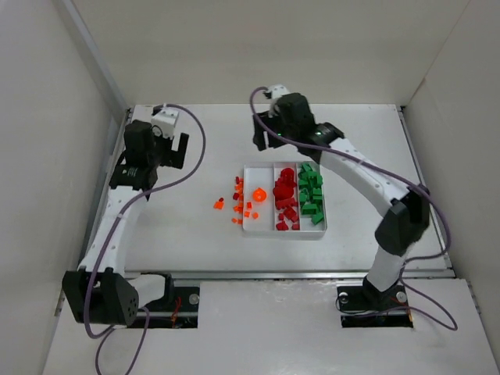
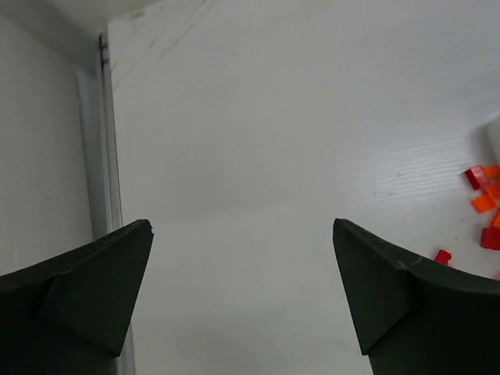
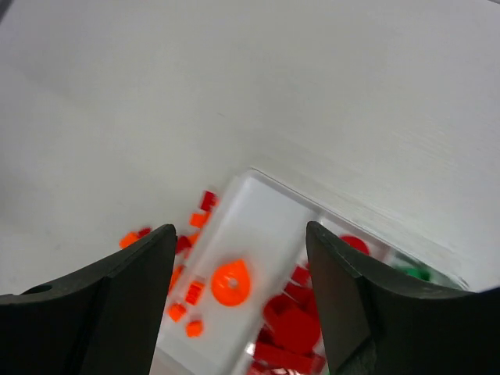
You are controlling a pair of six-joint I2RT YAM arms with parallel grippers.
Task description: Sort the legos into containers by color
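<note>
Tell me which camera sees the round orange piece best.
The right wrist view: the round orange piece looks big there. The top view shows it as a small blob in the tray. The left wrist view misses it.

Left arm (image 1: pixel 109 230) and right arm (image 1: pixel 367 176) — white links, black joint housings. Purple cables (image 1: pixel 205 141) loop behind left gripper (image 2: pixel 242 226) and right gripper (image 3: pixel 241 230). Fingers (image 2: pixel 391 289): matte black, wedge-shaped.

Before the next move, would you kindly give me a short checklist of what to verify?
1. Left claw open and empty: ok.
2. Right claw empty: ok.
3. All legos inside tray: not ok; loose legos lie on the table left of it.
4. Left claw above the loose legos: not ok; bare table below it.
5. Green legos alone in their compartment: ok.
</note>
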